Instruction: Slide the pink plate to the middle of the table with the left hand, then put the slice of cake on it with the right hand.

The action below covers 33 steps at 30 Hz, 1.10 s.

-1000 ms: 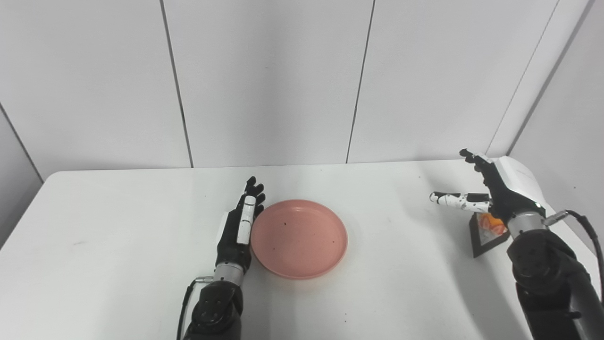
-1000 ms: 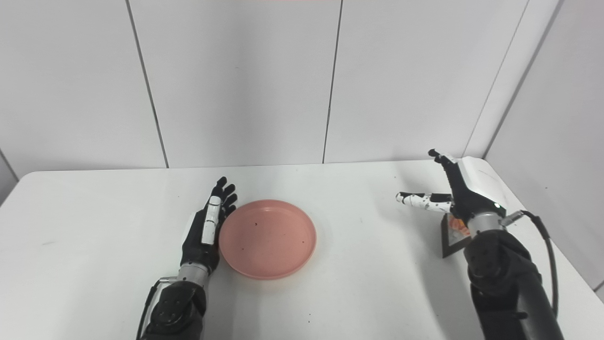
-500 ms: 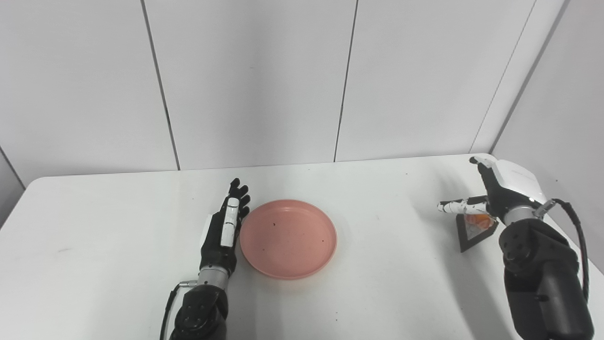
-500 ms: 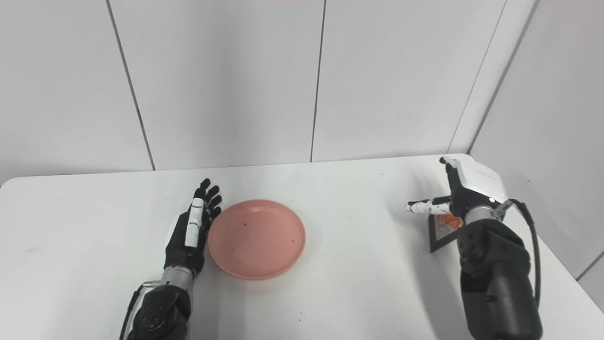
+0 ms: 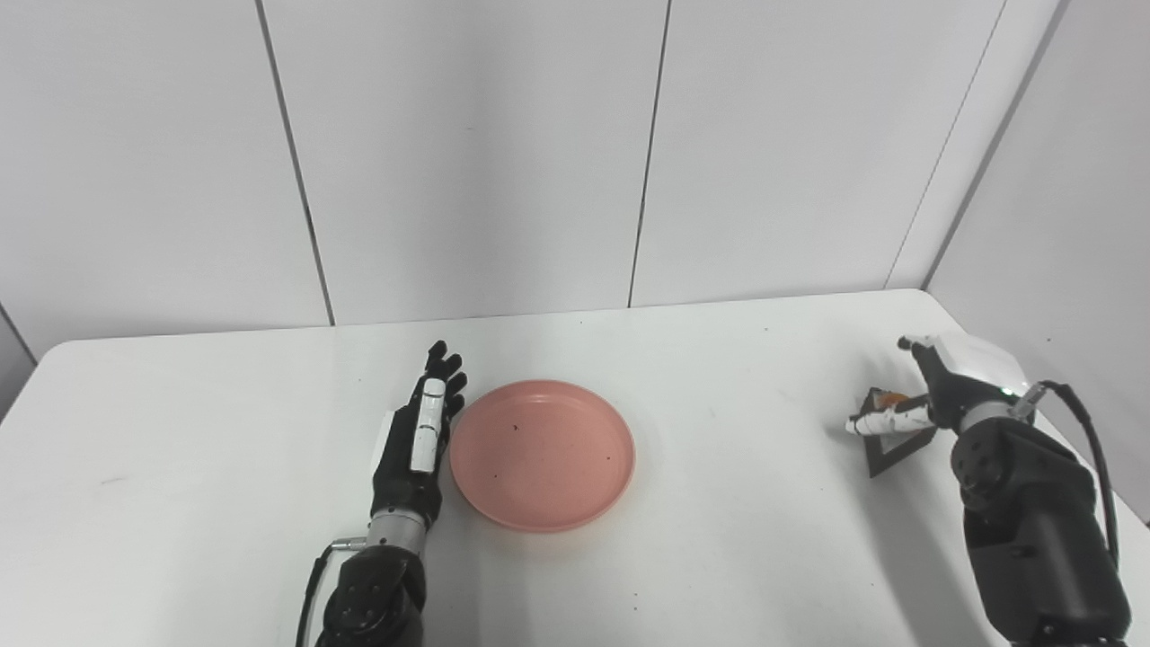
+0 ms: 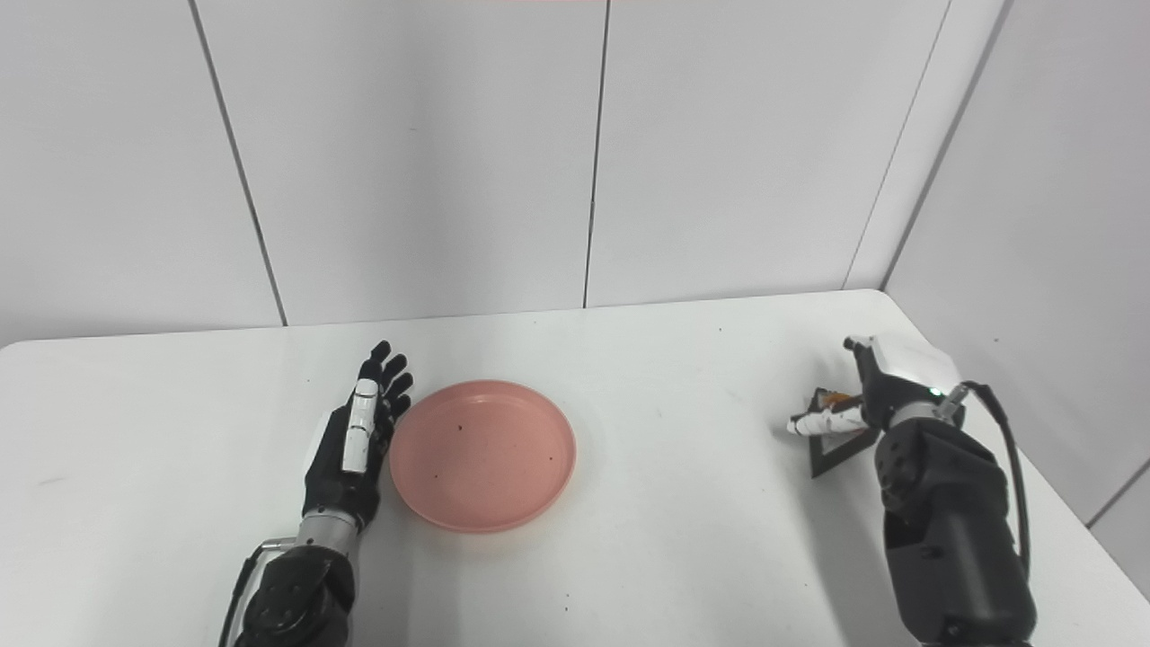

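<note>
From my remote station, I read the pink plate [image 5: 542,455] as lying flat near the middle of the white table [image 5: 180,467], its dish bare apart from a few dark specks. My left hand [image 5: 415,438] stands on edge just beside the plate's left rim, fingers [image 5: 442,373] straight and pointing toward the far wall, thumb side up; it holds nothing, and its fingers lie close together but extended (contact with the rim cannot be confirmed from either head camera). My right hand [image 6: 885,382] is well apart from the plate, down at the table's right side over the slice of cake [image 5: 889,397]. Only a small orange patch of the cake shows past the hand, and it sits on a dark triangular base [image 5: 891,442] whose corner points toward the near edge. The right thumb [image 5: 885,420] reaches out to the left across that base, while the remaining fingers curve down behind the cake. I cannot tell whether this hand has closed on the cake, since the back of the hand hides the contact area. The forearm's black cable [image 5: 1092,440] loops out on the right.
</note>
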Each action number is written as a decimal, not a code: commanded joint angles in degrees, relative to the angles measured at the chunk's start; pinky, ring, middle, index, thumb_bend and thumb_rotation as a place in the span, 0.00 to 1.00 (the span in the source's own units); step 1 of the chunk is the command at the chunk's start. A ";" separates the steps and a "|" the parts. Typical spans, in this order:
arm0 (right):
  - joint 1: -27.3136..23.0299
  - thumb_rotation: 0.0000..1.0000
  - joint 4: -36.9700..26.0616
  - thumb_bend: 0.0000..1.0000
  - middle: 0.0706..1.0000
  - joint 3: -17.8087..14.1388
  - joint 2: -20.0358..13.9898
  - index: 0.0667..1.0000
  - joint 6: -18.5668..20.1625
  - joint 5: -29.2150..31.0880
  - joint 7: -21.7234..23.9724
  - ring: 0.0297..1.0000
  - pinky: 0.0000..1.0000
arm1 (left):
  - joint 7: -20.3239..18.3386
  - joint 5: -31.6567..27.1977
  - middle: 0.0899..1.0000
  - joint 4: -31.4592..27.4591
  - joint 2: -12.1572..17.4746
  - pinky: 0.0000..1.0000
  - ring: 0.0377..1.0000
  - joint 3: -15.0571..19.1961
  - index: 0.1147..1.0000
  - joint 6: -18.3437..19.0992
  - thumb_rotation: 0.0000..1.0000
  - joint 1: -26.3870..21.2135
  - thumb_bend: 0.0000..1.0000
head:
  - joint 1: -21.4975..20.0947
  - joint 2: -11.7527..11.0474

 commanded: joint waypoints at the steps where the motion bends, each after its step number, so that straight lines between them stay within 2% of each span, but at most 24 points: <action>1: -2.51 0.46 0.73 0.98 0.94 -0.11 -2.55 0.90 -0.16 0.68 -1.66 0.91 0.77 | -0.16 -0.08 0.96 0.60 0.39 0.96 0.95 0.05 0.95 0.42 1.00 1.20 0.66 | 0.13 0.06; 3: -2.51 0.50 3.11 1.00 0.92 0.80 -3.43 0.88 -0.18 2.31 -2.82 0.90 0.79 | -0.30 -0.18 0.96 0.50 0.40 0.96 0.95 0.04 0.95 0.39 1.00 1.21 0.66 | 0.16 0.02; 9: -2.42 0.51 5.80 1.00 0.88 4.17 -4.79 0.84 -0.17 3.94 -5.33 0.89 0.81 | -0.26 0.04 0.96 0.67 0.50 0.96 0.95 -0.09 0.95 0.12 1.00 1.07 0.66 | 0.35 -0.07; 10: -2.48 0.50 6.03 1.00 0.84 4.45 -4.91 0.84 -0.17 4.40 -5.37 0.83 0.77 | -0.28 0.09 0.95 0.58 0.54 0.95 0.95 -0.13 0.95 0.14 0.99 1.10 0.66 | 0.35 -0.07; 11: -2.52 0.48 6.16 1.00 0.77 4.62 -5.01 0.83 -0.16 4.81 -5.37 0.73 0.67 | -0.28 0.11 0.95 0.50 0.56 0.95 0.95 -0.16 0.95 0.18 0.99 1.12 0.66 | 0.35 -0.07; 13: -2.88 0.42 7.36 0.98 0.67 4.22 -5.54 0.83 -0.18 8.12 -4.84 0.60 0.56 | -0.15 0.14 0.95 0.20 0.57 0.95 0.95 -0.17 0.95 0.43 0.99 1.15 0.66 | 0.38 0.08; 16: -3.16 0.36 9.03 0.94 0.63 5.17 -6.87 0.79 -0.17 10.41 -4.37 0.55 0.52 | 0.23 0.43 0.95 0.08 0.56 0.94 0.94 -0.24 0.94 0.50 0.99 1.10 0.66 | 0.41 0.08; 17: -3.09 0.30 9.29 0.88 0.56 5.36 -7.12 0.75 -0.16 11.03 -4.83 0.48 0.45 | 0.28 0.42 0.95 0.03 0.54 0.95 0.94 -0.25 0.94 0.67 0.99 1.07 0.66 | 0.41 0.08; 18: -3.10 0.12 9.57 0.70 0.49 5.36 -7.15 0.68 -0.16 11.14 -5.59 0.41 0.38 | 0.22 0.38 0.95 0.01 0.58 0.95 0.95 -0.29 0.94 0.72 0.99 1.06 0.66 | 0.37 0.12; 19: -3.04 0.06 9.70 0.63 0.47 5.61 -7.24 0.65 -0.16 11.18 -6.87 0.39 0.35 | 0.18 0.41 0.95 -0.04 0.62 0.95 0.95 -0.34 0.94 0.76 0.99 1.06 0.66 | 0.37 0.12; 20: -2.99 0.02 9.77 0.59 0.45 5.78 -7.28 0.63 -0.15 11.21 -7.80 0.35 0.31 | 0.15 0.44 0.95 -0.06 0.66 0.95 0.95 -0.39 0.94 0.74 1.00 1.07 0.66 | 0.37 0.12; 21: -2.85 0.01 9.48 0.58 0.44 5.07 -6.57 0.62 -0.16 11.15 -10.89 0.33 0.29 | -0.07 0.24 0.95 -0.14 0.69 0.95 0.95 -0.38 0.95 0.69 1.00 1.09 0.66 | 0.36 0.24; 23: -2.55 0.01 8.96 0.53 0.40 3.93 -5.48 0.52 -0.15 11.68 -15.25 0.37 0.32 | -0.31 -0.11 0.95 -0.30 0.63 0.96 0.95 -0.31 0.95 0.82 1.00 1.12 0.66 | 0.36 0.24; 26: -2.35 0.01 8.94 0.52 0.38 3.40 -4.55 0.49 -0.15 12.49 -18.68 0.34 0.29 | -0.23 -0.14 0.95 -0.52 0.51 0.96 0.95 -0.31 0.95 1.11 0.99 1.20 0.65 | 0.42 0.18; 30: -2.52 0.00 9.67 0.53 0.43 3.79 -4.10 0.45 -0.16 13.33 -21.95 0.24 0.20 | -0.14 0.42 0.95 -0.69 0.59 0.95 0.95 -0.67 0.94 0.93 1.00 1.35 0.65 | 0.48 0.33; 33: -2.49 0.00 9.57 0.53 0.43 4.28 -4.18 0.45 -0.18 14.41 -23.46 0.22 0.18 | -0.03 0.59 0.94 -0.75 0.65 0.95 0.95 -0.88 0.94 0.91 1.00 1.42 0.66 | 0.48 0.33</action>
